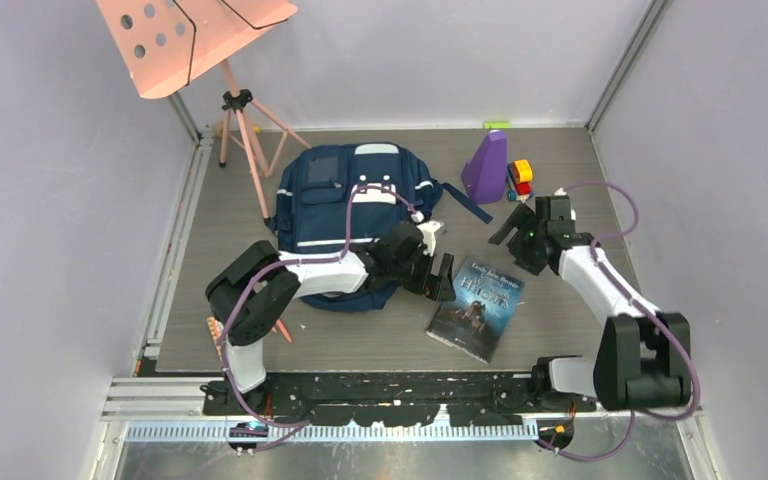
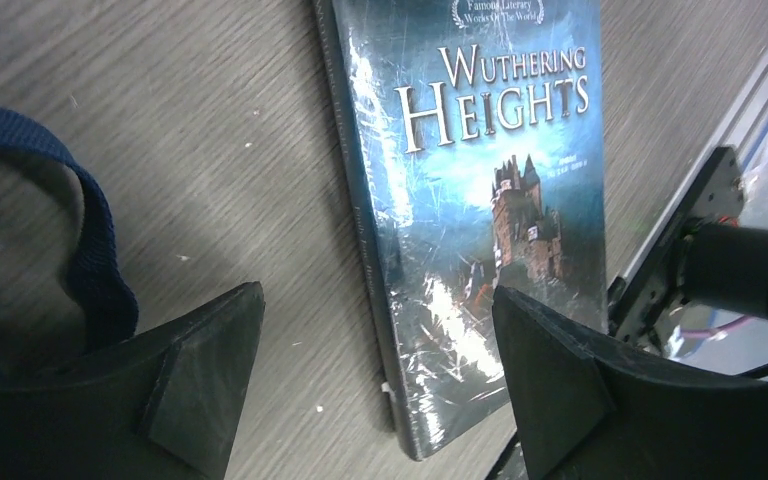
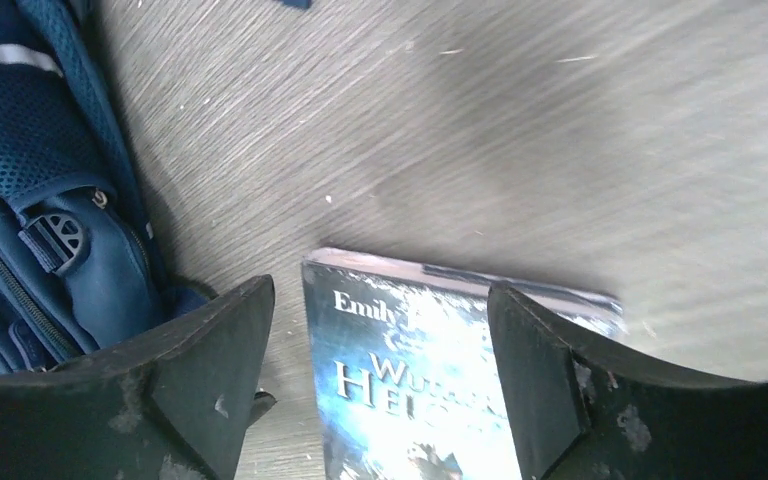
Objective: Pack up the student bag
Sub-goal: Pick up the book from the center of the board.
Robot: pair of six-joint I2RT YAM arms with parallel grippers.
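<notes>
The navy student bag (image 1: 345, 205) with white stripes lies flat at the middle back of the table; its side pocket shows in the right wrist view (image 3: 30, 230) and a blue strap (image 2: 90, 230) in the left wrist view. A "Wuthering Heights" book (image 1: 477, 307) lies flat to the bag's right, also seen in both wrist views (image 2: 470, 200) (image 3: 410, 380). My left gripper (image 1: 438, 277) is open and empty over the book's left edge. My right gripper (image 1: 516, 232) is open and empty above the book's far end.
A purple wedge-shaped object (image 1: 486, 166) and a small red-and-yellow toy (image 1: 520, 176) stand behind the book. A pink stand on a tripod (image 1: 240, 120) is at the back left. A pencil (image 1: 282, 330) lies near the left arm's base.
</notes>
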